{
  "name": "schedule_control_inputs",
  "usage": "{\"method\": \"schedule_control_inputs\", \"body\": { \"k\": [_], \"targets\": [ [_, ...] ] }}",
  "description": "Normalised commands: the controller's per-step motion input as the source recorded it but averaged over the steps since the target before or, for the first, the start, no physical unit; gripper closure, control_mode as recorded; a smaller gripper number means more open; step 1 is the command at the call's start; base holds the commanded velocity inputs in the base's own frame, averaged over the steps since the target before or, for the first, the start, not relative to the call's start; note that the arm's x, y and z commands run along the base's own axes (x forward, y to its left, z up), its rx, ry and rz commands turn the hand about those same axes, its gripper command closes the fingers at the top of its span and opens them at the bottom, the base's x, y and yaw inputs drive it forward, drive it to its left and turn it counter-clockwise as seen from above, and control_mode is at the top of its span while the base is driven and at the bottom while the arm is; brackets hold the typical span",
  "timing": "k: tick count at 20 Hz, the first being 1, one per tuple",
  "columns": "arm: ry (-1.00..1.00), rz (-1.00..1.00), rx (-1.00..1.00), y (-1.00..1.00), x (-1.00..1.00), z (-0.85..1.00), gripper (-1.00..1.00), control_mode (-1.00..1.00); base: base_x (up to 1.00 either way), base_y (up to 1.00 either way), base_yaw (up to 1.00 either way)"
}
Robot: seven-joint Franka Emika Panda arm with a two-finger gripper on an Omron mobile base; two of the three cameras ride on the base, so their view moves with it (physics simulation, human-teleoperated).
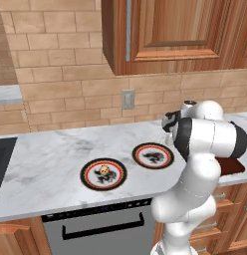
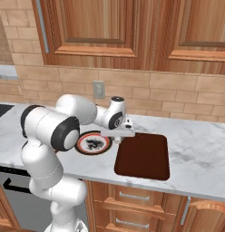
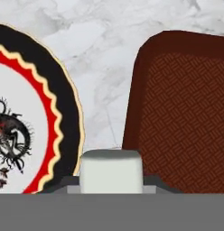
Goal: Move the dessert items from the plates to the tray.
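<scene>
Hovering over the marble counter (image 1: 51, 149), the gripper (image 3: 111, 180) hangs above the strip between 1 plate and the tray (image 3: 186, 108). Clamped between its 2 dark fingertips is the white cube (image 3: 111, 170), so the jaws are closed on that lump, carried in the air. Count the plates: 2 of them, alike. The left plate (image 1: 85, 174) bears the cookie (image 1: 104, 172), 1 tan round piece with dark spots, sitting near its middle. The right plate (image 1: 153, 156) lies just beside the tray's edge, apart from it, with bare marble between. The tray, 1 only, lies flat on the counter. Desserts: 2 in all, 1 gripped, 1 on a plate.
</scene>
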Motion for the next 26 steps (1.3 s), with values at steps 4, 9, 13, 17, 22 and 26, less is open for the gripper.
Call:
{"method": "schedule_control_inputs", "body": {
  "k": [4, 9, 13, 17, 22, 26],
  "targets": [
    [0.03, -0.12, 0.00, -1.00, -0.12, -0.53, 1.00, -1.00, 0.00, 0.00, 0.00],
    [-0.04, 0.00, 0.00, -0.55, -0.10, -0.20, 1.00, -1.00, 0.00, 0.00, 0.00],
    [0.00, 0.00, 0.00, 0.00, 0.00, 0.00, -1.00, -1.00, 0.00, 0.00, 0.00],
    [-0.01, 0.00, 0.01, 0.00, 0.00, 0.21, -1.00, -1.00, 0.00, 0.00, 0.00],
    [0.00, 0.00, 0.08, 0.05, -0.01, 0.30, -1.00, -1.00, 0.00, 0.00, 0.00],
    [-0.14, -0.02, 0.04, 0.89, -0.36, 0.26, -1.00, -1.00, 0.00, 0.00, 0.00]
  ]
}}
